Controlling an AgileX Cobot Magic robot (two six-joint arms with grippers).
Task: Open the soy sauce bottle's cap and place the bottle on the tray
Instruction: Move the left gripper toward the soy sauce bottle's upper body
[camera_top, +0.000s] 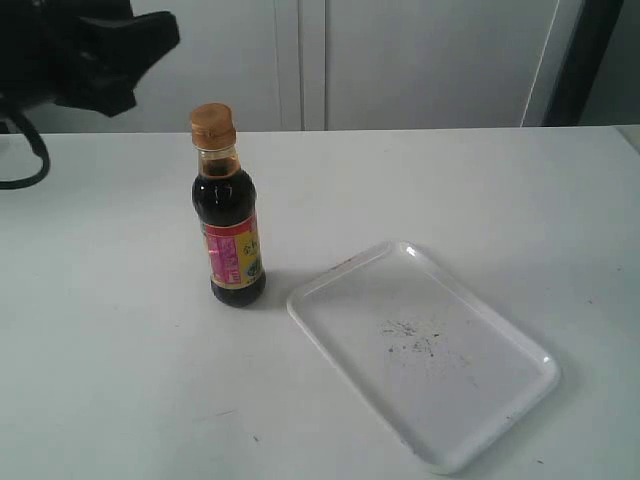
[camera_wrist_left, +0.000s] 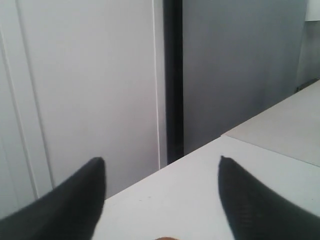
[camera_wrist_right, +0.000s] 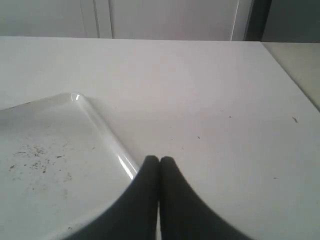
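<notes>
Table (camera_top: 120, 380) is white and bare except for two task items. Tray (camera_top: 380, 290) lies flat at front right, skewed to the table edge and empty apart from dark specks (camera_top: 412, 338) at its centre. It's just beside the bottle, not touching, so my read is a short carry once the cap is dealt with.

Left arm (camera_top: 95, 45) is a dark block at top left, cut off by the frame, up to the left of the bottle. Its shape isn't readable there.

Soy sauce bottle (camera_top: 228, 225) stands upright on the table left of the tray, label facing front, not yet on the tray.

Left gripper (camera_wrist_left: 160, 160): fingers spread wide, nothing between them. Looks staged above the bottle top for the cap. An orange sliver at that view's lower edge is probably the cap, but too little shows to confirm.

Right gripper (camera_wrist_right: 159, 160): fingers pressed together, empty, parked low short of the tray. It's absent from the exterior view.

Cap (camera_top: 213, 125) sits closed on the neck. Hinge side not discernible.
</notes>
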